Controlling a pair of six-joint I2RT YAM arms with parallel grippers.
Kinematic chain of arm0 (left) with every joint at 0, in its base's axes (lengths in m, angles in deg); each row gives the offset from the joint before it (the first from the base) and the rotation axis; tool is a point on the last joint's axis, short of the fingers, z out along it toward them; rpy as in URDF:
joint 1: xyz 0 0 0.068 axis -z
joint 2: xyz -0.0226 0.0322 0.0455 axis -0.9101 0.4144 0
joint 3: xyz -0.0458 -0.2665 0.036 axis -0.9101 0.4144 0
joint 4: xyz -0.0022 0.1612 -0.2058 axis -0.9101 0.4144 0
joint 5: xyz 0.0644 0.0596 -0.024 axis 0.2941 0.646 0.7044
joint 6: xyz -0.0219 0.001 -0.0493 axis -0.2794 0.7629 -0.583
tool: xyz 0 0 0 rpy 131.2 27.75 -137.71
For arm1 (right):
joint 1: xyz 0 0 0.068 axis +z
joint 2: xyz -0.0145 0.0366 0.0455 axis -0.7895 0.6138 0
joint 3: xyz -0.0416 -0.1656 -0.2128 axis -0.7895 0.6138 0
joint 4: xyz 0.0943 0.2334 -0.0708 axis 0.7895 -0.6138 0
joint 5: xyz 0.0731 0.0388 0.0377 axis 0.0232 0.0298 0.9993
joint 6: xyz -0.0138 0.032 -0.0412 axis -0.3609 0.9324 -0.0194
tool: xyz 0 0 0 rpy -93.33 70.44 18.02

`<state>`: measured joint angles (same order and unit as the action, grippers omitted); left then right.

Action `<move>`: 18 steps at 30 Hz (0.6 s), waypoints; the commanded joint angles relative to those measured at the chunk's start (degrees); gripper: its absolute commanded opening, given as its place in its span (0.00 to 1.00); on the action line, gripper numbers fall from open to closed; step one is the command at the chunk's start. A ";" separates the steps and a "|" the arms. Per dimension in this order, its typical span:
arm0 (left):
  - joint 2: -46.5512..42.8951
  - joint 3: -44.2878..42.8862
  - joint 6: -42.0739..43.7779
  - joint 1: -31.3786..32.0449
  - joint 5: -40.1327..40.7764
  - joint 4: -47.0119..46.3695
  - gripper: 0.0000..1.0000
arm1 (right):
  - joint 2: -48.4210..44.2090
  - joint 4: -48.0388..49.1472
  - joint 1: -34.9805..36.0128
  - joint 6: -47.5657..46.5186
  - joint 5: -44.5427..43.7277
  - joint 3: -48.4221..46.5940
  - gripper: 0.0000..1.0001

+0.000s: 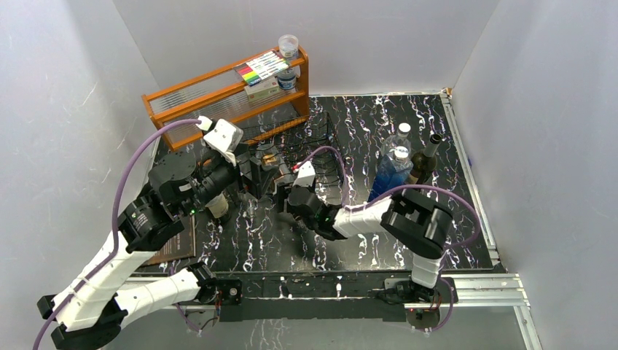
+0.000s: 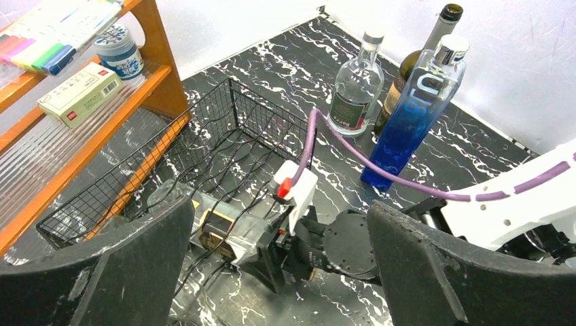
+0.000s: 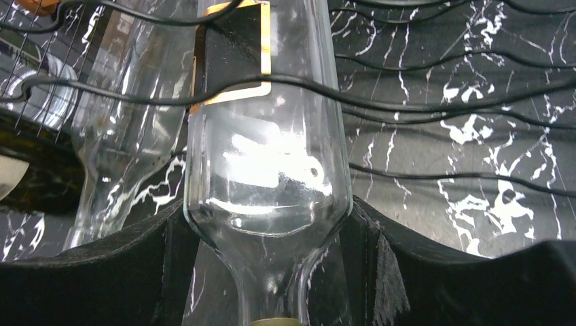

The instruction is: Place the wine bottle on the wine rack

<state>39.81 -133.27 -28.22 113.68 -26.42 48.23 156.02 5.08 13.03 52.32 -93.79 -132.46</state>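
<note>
The right hand (image 3: 268, 231) grips the shoulder of the clear glass wine bottle with a black-and-gold label (image 3: 268, 156). Its body lies among the wavy cradles of the low black wire rack (image 2: 251, 119), still sliding into place. Meanwhile the left hand (image 2: 272, 272) gapes empty above. The rest of the slide, release and withdrawal remain.

Left tool (image 2: 280, 210) gapes wide, wrist tilted down; right tool (image 3: 268, 207), forearm reaching left, clamps the wine bottle (image 3: 272, 156)

The table (image 1: 408, 131) is viewed from above and behind the arm bases (image 1: 419, 292). The wine rack (image 2: 224, 129) is looked down on obliquely from the left wrist; the wine bottle (image 3: 268, 170) is framed close-up from the right wrist. Both are shared by all views.
</note>
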 commanded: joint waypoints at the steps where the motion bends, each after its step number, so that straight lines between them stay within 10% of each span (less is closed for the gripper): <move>1: 0.30 -2.78 -0.21 -0.17 0.14 1.36 0.98 | 1.46 17.41 0.05 -2.19 -6.17 -8.25 0.00; 18: -0.45 -2.85 -1.20 -0.17 0.43 3.19 0.98 | 8.79 3.38 0.05 9.14 -13.40 -18.63 0.00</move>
<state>40.14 -134.15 -28.83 113.68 -26.35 50.77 165.95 1.98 13.27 56.17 -99.80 -144.85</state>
